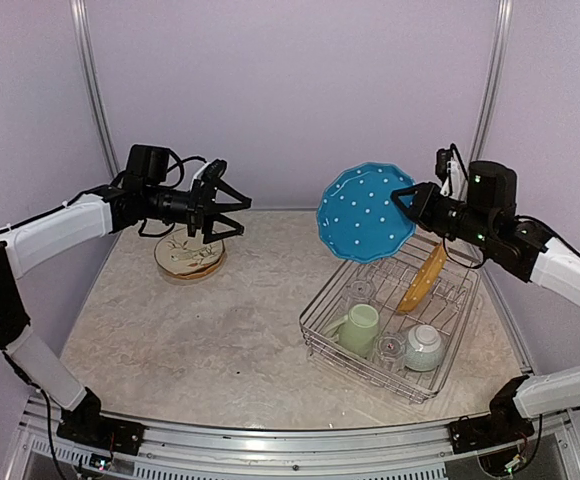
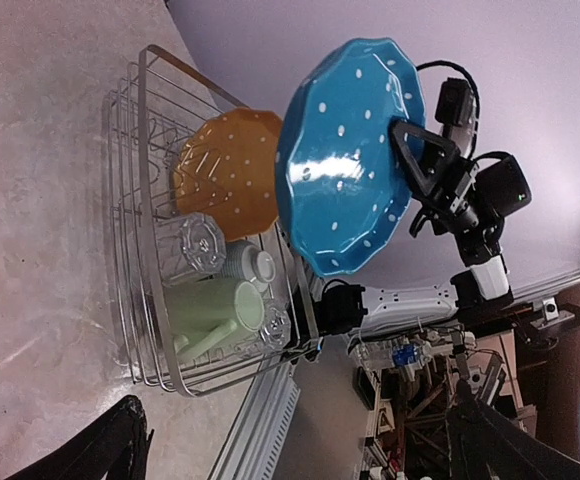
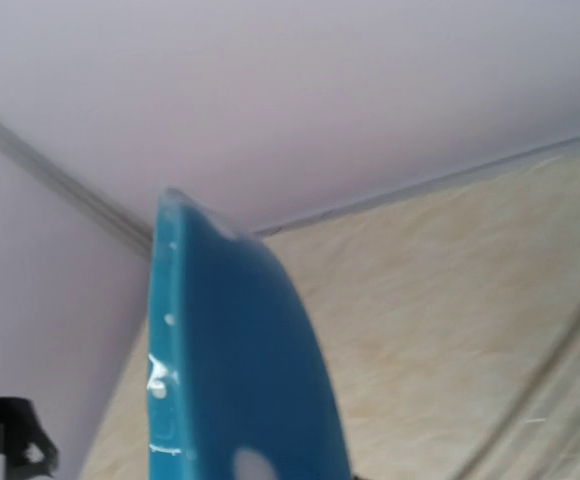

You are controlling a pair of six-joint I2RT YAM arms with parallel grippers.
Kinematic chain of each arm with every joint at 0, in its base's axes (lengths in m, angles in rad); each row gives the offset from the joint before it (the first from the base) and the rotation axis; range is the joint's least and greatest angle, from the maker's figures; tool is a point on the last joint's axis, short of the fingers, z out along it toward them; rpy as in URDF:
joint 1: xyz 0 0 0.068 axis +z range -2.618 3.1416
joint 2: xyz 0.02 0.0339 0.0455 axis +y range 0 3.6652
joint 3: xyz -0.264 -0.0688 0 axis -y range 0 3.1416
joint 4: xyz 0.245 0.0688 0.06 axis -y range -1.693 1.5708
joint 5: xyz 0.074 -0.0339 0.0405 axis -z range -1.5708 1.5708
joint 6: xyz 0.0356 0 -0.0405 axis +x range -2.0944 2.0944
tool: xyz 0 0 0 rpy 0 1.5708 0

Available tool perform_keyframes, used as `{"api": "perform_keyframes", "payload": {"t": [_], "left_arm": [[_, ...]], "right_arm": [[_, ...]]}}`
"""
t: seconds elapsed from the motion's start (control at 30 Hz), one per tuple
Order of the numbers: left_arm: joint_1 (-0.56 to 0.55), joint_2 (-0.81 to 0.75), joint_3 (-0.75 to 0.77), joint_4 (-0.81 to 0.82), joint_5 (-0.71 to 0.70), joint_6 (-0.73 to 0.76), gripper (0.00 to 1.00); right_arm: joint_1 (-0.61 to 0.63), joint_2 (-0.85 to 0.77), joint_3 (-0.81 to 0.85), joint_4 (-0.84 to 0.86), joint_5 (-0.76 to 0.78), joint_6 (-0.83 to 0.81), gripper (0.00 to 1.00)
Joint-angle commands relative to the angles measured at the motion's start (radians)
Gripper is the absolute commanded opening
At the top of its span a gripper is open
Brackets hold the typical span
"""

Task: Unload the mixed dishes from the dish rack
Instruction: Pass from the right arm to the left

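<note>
Right gripper [image 1: 405, 203] is seen clamped on the edge of the blue plate [image 1: 363, 212], which is held tilted in the air over the dish rack [image 1: 320, 338]. Nearest in the rack, a green mug [image 1: 360, 328], a glass [image 1: 388, 349] and a bowl [image 1: 425, 347] are seen, with a yellow plate [image 1: 423, 278] propped behind. Farther left, the left gripper [image 1: 232, 212] is spread wide by a floral plate [image 1: 188, 255] on the worktop [image 1: 220, 340].
</note>
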Motion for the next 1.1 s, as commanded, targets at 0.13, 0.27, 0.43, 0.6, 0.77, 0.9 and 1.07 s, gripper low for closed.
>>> {"api": "perform_keyframes", "payload": {"t": [0.13, 0.27, 0.43, 0.6, 0.77, 0.9, 1.07], "left_arm": [[-0.055, 0.061, 0.002, 0.024, 0.054, -0.001, 0.99], [-0.072, 0.088, 0.012, 0.013, 0.06, -0.001, 0.98], [-0.107, 0.117, 0.025, 0.005, 0.068, 0.003, 0.93], [-0.107, 0.133, 0.037, -0.016, 0.049, 0.005, 0.79], [-0.098, 0.164, 0.044, -0.018, 0.048, -0.024, 0.6], [-0.08, 0.185, 0.041, -0.009, 0.049, -0.049, 0.51], [-0.056, 0.191, 0.029, 0.018, 0.055, -0.076, 0.34]], "right_arm": [[0.035, 0.14, 0.004, 0.461, -0.213, 0.166, 0.0], [0.064, 0.209, 0.019, 0.502, -0.227, 0.181, 0.0], [0.094, 0.28, 0.047, 0.538, -0.251, 0.197, 0.0], [0.117, 0.323, 0.055, 0.573, -0.264, 0.211, 0.0], [0.136, 0.377, 0.067, 0.618, -0.292, 0.237, 0.0], [0.149, 0.41, 0.08, 0.631, -0.301, 0.247, 0.0], [0.158, 0.434, 0.084, 0.648, -0.305, 0.258, 0.0]]}}
